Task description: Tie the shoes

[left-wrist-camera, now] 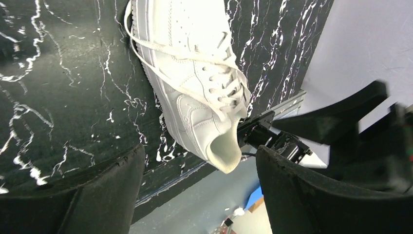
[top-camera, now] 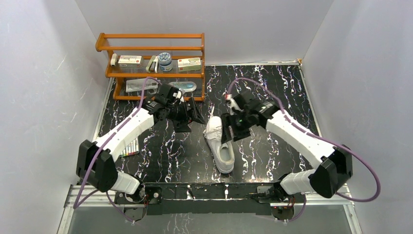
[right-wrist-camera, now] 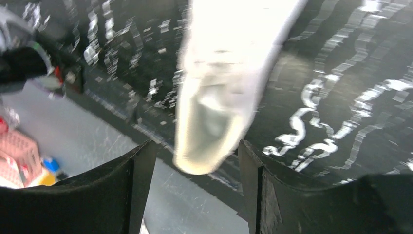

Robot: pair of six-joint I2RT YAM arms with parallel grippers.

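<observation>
The white shoe lies on the black marbled table between the two arms, heel toward the near edge. In the left wrist view the shoe shows its laces loose, with strands looping across the side. My left gripper hangs open to the shoe's left, apart from it, nothing between its fingers. My right gripper hovers open at the shoe's right side. Its blurred wrist view shows the heel opening beyond the open right gripper, which holds nothing.
A wooden rack with boxes and a jar stands at the back left. Several coloured pens lie by the left arm. White walls close both sides, and a metal rail runs along the near edge.
</observation>
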